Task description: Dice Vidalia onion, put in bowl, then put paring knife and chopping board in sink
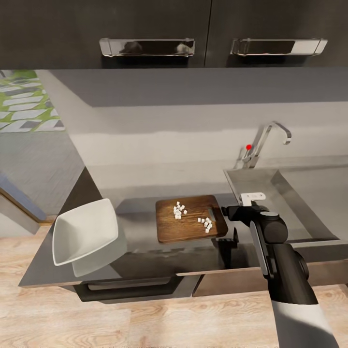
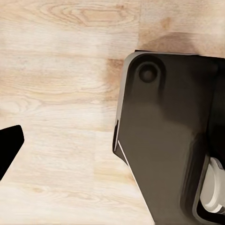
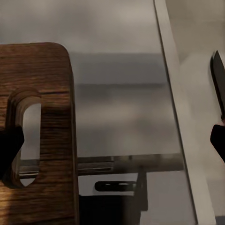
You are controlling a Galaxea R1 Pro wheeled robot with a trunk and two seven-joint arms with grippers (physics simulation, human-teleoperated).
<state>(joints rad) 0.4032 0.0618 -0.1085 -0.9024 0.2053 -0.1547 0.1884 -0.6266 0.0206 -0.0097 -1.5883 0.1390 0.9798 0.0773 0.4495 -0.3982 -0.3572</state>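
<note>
On my head feed the rectangular dark-brown wooden chopping board (image 1: 191, 218) with rounded corners lies flat on the long grey glossy metallic bench (image 1: 140, 261), its slot handle at the 3 o'clock end. Two loose clusters of tiny white diced onion (image 1: 179, 210) cubes sit on it, one near the middle, the other toward 4 o'clock beside the slot. The white square bowl (image 1: 85, 231) with sloping sides sits tilted at the bench's 9 o'clock end, well apart from the board, and I see no dice in it. The rectangular stainless-steel sink (image 1: 251, 181) lies at 3 o'clock of the board, with its bent chrome tap (image 1: 268, 137) and red knob (image 1: 249, 147) behind.

My right pincer (image 1: 228, 240) hangs just off the board's slot end; on the right wrist feed its dark fingertips (image 3: 10, 145) stand wide, one over the slot, nothing between them. A slim dark blade (image 3: 219, 79) shows at that feed's edge, cut off; I cannot tell if it is the knife. My left pincer's state I cannot tell: the left wrist feed gives a dark tip, light wooden floor (image 2: 61, 84) and the robot's dark base (image 2: 164, 136).

Dark cabinets with chrome handles (image 1: 147, 47) hang above a grey wall.
</note>
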